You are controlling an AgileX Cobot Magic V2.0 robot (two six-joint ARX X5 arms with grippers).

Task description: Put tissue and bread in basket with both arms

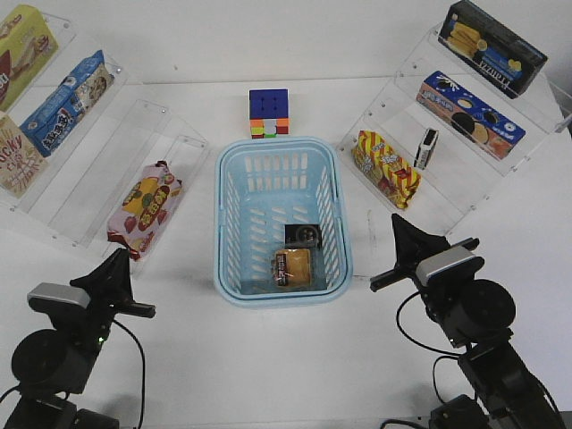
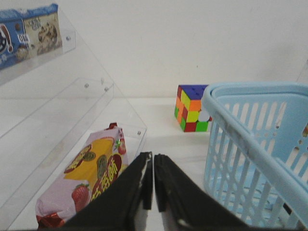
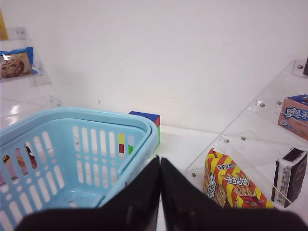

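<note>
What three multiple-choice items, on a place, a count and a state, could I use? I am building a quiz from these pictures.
1. Where is the small golden-brown bread bun in clear wrap?
A. On a shelf
B. In the light blue slotted plastic basket
C. Beside the cube

2. How many items lie inside the basket?
A. None
B. Two
C. Four

3. How stands the left claw?
A. Shut, empty
B. Wide open
C. Holding a bag

Answers: B, the bun lies on the basket floor; B, the bun and the small black tissue pack; A, its fingers meet with nothing between.
</note>
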